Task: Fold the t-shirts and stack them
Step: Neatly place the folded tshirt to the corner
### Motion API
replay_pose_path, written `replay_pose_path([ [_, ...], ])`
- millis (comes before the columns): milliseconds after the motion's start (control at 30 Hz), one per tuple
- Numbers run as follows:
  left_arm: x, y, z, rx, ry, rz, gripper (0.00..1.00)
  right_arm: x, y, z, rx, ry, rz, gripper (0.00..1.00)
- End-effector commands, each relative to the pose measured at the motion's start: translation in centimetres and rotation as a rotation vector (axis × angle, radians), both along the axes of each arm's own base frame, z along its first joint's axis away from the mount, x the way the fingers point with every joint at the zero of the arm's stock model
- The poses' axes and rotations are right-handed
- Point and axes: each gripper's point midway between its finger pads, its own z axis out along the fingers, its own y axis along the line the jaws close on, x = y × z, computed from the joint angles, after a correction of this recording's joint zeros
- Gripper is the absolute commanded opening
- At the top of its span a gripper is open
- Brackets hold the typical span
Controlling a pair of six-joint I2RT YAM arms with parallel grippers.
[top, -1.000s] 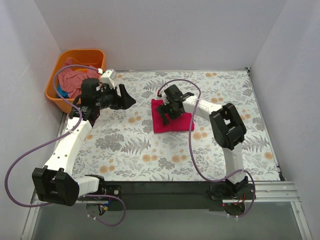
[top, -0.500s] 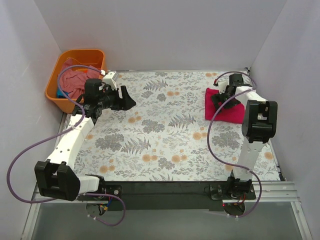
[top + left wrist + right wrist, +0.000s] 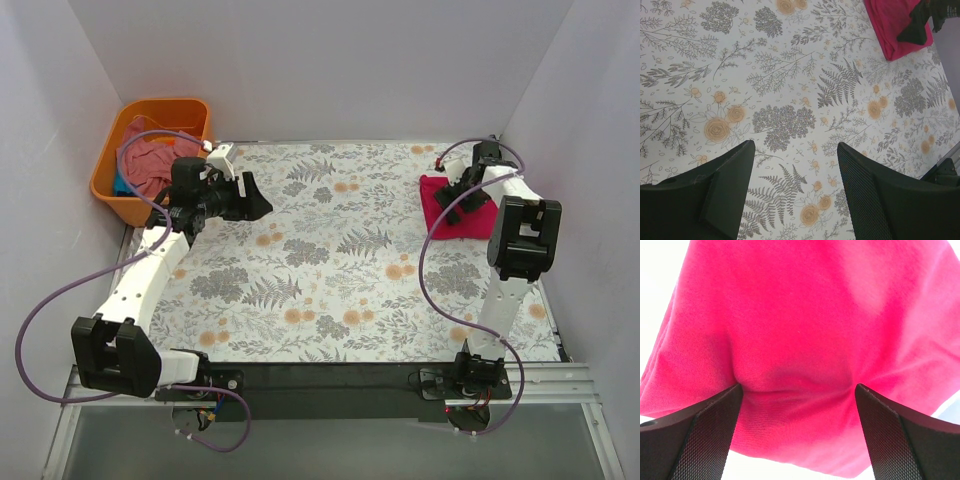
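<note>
T-shirt point(image 3: 800, 310), crimson-pink, lies far right on worktop point(image 3: 330, 260). Right pincer point(image 3: 798, 386) spread, tips pressing into it. Left pincer point(image 3: 795, 146) spread, empty.

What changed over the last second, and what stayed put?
The right gripper, pressed open onto the folded crimson shirt, moved it from the centre of the table to its far right edge. The left gripper, open above the table, and the tub stayed put.
</note>
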Motion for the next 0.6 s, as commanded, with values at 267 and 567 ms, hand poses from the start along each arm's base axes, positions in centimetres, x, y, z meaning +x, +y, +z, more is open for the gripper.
replay_pose_path([
  [267, -1.2, 0.6, 6.1, -0.023, -0.159, 0.017, 0.66, -4.1, 2.5, 10.4, 0.144, -0.088, -0.192, 0.98],
  [567, -1.6, 0.8, 6.6, -0.028, -0.17, 0.027, 0.66, -9.2, 2.7, 6.2, 0.176, -0.031, -0.398, 0.98],
])
